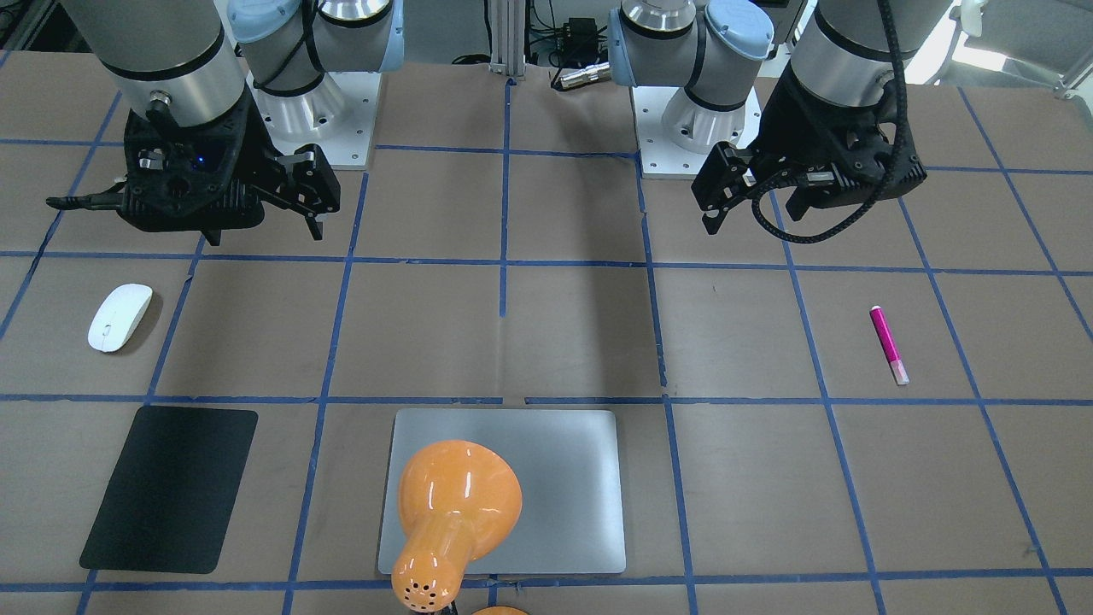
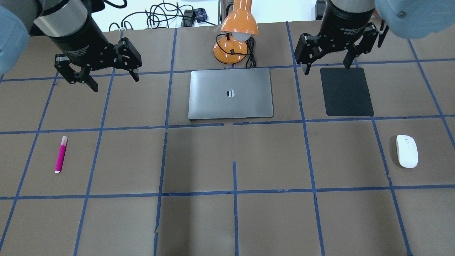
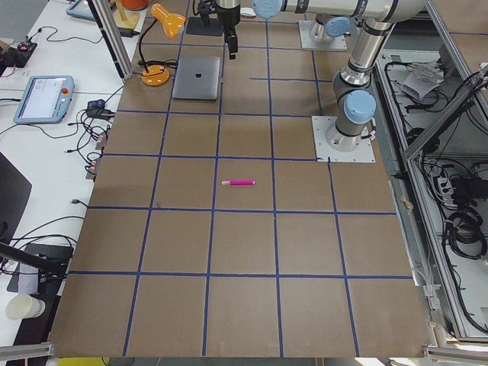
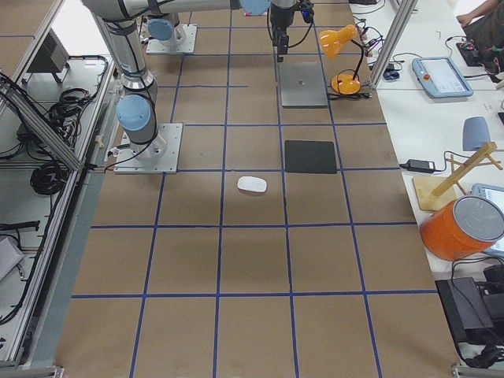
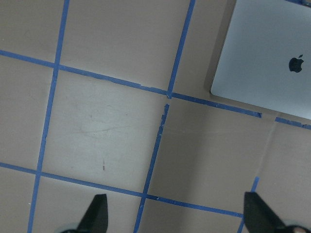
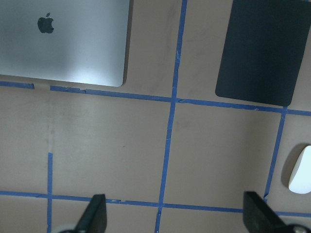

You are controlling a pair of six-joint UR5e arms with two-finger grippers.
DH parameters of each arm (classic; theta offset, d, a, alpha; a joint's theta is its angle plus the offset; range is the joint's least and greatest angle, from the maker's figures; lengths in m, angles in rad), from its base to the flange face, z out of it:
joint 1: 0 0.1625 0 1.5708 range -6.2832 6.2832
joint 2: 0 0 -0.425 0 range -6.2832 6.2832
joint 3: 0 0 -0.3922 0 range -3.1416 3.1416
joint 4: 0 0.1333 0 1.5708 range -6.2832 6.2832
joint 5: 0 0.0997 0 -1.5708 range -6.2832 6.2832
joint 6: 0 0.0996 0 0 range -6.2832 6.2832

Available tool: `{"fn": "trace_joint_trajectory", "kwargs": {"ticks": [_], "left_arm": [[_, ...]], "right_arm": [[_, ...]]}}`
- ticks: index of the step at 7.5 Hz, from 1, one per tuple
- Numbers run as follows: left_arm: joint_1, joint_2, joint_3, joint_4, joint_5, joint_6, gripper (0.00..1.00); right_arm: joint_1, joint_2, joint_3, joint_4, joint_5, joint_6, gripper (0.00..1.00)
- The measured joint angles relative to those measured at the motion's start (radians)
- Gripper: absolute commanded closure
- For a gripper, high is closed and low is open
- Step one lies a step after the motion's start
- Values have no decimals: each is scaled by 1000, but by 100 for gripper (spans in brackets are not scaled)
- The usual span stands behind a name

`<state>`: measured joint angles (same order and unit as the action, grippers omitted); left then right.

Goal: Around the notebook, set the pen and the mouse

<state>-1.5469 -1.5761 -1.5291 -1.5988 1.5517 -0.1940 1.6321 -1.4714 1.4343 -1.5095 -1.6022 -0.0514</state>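
Note:
The silver-grey notebook (image 2: 231,93) lies closed at the far middle of the table, and the lamp's shade covers part of it in the front-facing view (image 1: 572,495). The magenta pen (image 2: 60,154) lies alone on the robot's left side (image 1: 888,345). On the right side rests the white mouse (image 2: 407,151), also seen in the front-facing view (image 1: 119,317). My left gripper (image 2: 115,83) hangs open above the table, left of the notebook and beyond the pen. My right gripper (image 2: 327,69) hangs open over bare table, nearer to me than the black pad, holding nothing.
A black matte pad (image 2: 346,91) lies right of the notebook. An orange desk lamp (image 2: 236,32) stands behind the notebook, its shade leaning over it. Blue tape lines grid the brown table.

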Motion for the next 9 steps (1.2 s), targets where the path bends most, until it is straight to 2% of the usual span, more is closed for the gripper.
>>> {"fn": "trace_joint_trajectory", "kwargs": {"ticks": [3,7,8,9], "left_arm": [[7,5,-27,107,-7,21,0],[23,9,-29,115,-4,39,0],[61,15,-28,108,-3,69,0],[123,22,-28,93,-4,137,0]], "right_arm": [[-3,1,0,0,0,0,0],[-61,2,18,5,-11,-27,0],[-95,2,39,3,-13,-61,6],[-156,2,73,-5,-11,-114,7]]}}
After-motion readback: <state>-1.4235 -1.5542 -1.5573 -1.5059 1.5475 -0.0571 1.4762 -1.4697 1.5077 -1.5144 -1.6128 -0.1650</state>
